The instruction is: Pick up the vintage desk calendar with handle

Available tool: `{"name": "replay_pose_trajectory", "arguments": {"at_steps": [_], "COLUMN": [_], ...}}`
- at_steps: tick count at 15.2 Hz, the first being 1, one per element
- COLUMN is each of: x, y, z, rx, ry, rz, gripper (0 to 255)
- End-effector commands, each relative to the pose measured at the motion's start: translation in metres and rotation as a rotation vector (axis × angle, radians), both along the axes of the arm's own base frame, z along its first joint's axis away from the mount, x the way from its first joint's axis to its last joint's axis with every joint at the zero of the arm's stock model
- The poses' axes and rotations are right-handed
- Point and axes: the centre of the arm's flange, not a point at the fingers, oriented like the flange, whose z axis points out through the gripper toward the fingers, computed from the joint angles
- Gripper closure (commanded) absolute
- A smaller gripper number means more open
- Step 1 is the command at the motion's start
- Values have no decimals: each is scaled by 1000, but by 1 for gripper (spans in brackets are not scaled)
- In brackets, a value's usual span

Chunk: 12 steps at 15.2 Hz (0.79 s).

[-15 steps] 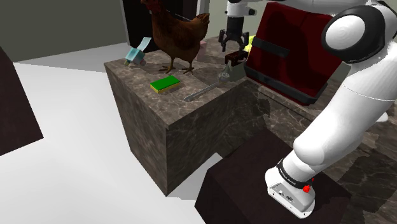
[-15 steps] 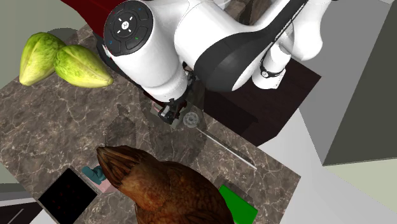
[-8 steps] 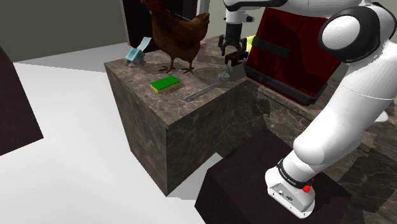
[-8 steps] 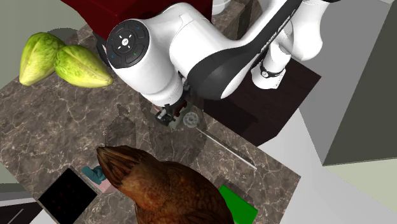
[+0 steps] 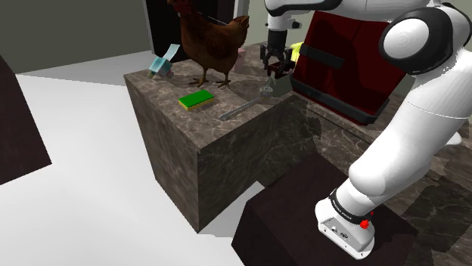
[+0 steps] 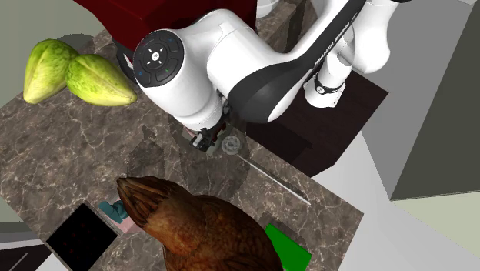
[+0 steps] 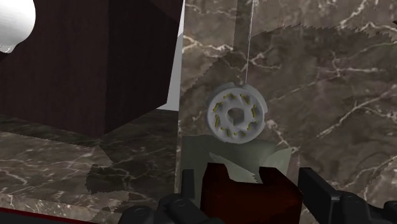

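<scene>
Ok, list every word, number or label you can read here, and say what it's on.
No text can be read.
Arm's base: tiny marks on a dark band, too small to read.
Calendar: no digits or words show on its dark red face.

1. The counter (image 5: 174,143) looks like dark brown stone with pale veins, smooth and faintly shiny.
2. The arm (image 5: 408,128) has smooth, glossy white shells that look like plastic.
3. The desk calendar (image 7: 249,194) has a matt dark red top over a dull grey-green base.
4. The hen (image 5: 213,41) has a rough, feathered brown surface.
5. The stand (image 5: 302,215) is dark and matt, with a wood-like grain.
</scene>
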Motion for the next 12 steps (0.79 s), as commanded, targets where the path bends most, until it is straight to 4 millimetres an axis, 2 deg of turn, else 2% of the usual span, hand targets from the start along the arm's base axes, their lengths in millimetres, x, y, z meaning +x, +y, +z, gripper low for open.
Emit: {"name": "replay_pose_trajectory", "arguments": {"at_steps": [1,5,12], "x": [0,0,0], "y": [-1,-1,-1], "z": [-1,-1,36], "rx": [-1,-1,-1], "ry": [1,1,1], "rz": [-1,-1,-1], "gripper": [255,255,255]}}
